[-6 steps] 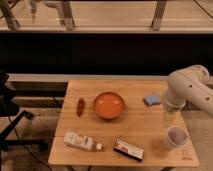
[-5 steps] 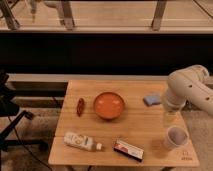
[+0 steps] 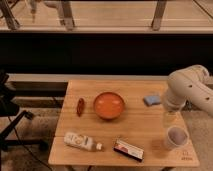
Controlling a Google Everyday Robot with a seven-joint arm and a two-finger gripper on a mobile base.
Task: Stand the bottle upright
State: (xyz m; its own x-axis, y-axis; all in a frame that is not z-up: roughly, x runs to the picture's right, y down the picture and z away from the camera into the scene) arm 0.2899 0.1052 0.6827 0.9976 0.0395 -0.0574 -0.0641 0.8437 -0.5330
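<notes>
The bottle [image 3: 82, 141] lies on its side near the front left of the wooden table [image 3: 135, 122]. It is whitish with a pale label, and its small cap points right. My white arm [image 3: 187, 90] comes in over the table's right edge. The gripper [image 3: 170, 119] hangs below it over the right side of the table, just above a translucent pale cup [image 3: 176, 136]. The gripper is far to the right of the bottle and not touching it.
An orange bowl [image 3: 109, 105] sits mid-table, with a small red object [image 3: 80, 106] to its left. A blue sponge [image 3: 152, 100] lies at the back right. A flat dark box [image 3: 127, 149] lies at the front. A dark stand [image 3: 10, 115] is left of the table.
</notes>
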